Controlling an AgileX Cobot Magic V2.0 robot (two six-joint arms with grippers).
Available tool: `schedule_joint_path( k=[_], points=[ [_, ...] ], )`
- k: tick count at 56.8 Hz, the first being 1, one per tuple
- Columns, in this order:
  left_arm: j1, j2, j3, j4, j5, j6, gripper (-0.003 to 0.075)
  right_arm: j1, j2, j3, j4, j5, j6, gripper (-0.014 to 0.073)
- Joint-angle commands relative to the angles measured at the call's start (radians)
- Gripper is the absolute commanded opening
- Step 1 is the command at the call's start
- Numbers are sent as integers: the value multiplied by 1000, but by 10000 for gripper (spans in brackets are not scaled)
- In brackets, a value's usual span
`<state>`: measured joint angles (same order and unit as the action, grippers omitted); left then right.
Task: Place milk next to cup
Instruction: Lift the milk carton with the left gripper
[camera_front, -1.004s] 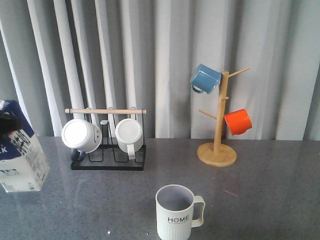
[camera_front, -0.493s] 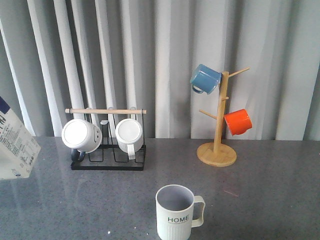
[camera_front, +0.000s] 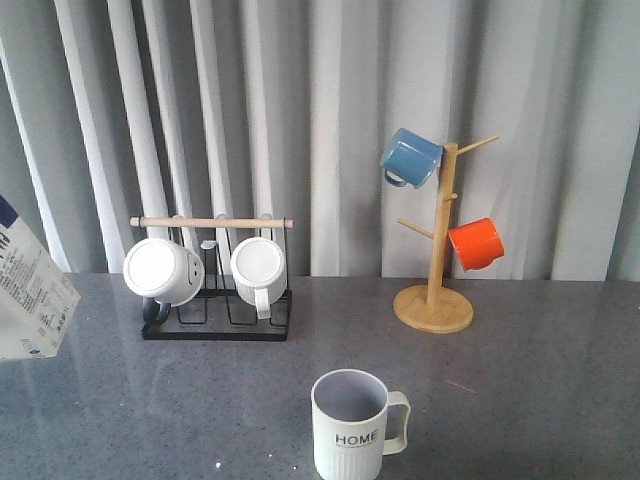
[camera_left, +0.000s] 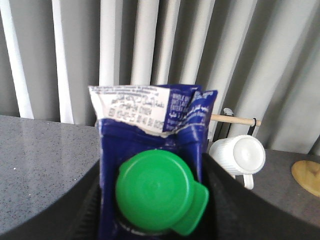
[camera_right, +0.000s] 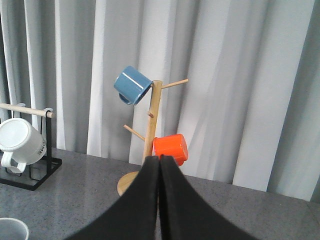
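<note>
1. The milk (camera_front: 30, 300) is at the far left edge of the front view, tilted and partly cut off by the frame, raised above the grey counter (camera_front: 520, 390).
2. In the left wrist view, the milk (camera_left: 152, 165) sits between the two dark fingers of the left gripper (camera_left: 150, 200), which pinches the carton on both sides; the green cap (camera_left: 157, 192) faces the camera.
3. The cup (camera_front: 352, 425) stands upright on the counter near the front edge, centre, its handle to the right and "HOME" facing the camera. It is well apart from the milk.
4. The right gripper (camera_right: 160, 200) has its fingers pressed together with nothing between them.
5. A black rack (camera_front: 215, 300) holds two white mugs behind the cup; a wooden mug tree (camera_front: 435, 290) carries a blue mug (camera_front: 410, 157) and an orange mug (camera_front: 476, 243).
</note>
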<state>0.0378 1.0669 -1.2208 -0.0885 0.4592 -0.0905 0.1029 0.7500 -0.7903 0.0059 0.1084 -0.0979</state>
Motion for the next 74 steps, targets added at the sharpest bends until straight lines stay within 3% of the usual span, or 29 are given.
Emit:
schedule_joint_path(
  k=[1, 9, 17, 26, 34, 44, 63, 74],
  points=[
    [-28, -23, -31, -66, -56, -3, 146, -7, -5, -32, -6, -64, -2, -8],
    [-88, -14, -4, -110, -76, 50, 146, -7, -5, -32, -6, -64, -2, -8],
    [-142, 16, 69, -237, -250, 121, 146, -7, -5, -32, -6, -64, -2, -8],
    [-245, 44, 166, -515, -478, 432, 146, -7, -5, -32, -6, -64, -2, -8],
    [-338, 76, 202, -757, -597, 731, 146, -7, -5, -32, -6, -64, -2, -8],
    [-449, 128, 202, -966, -607, 1040, 146, -7, -5, -32, -6, -64, -2, -8],
    [-582, 252, 180, -1238, -710, 1212, 146, -7, -5, -32, -6, -64, -2, -8],
    [-631, 301, 115, -1475, -746, 1457, 146, -7, -5, -32, -6, -64, -2, -8]
  ],
)
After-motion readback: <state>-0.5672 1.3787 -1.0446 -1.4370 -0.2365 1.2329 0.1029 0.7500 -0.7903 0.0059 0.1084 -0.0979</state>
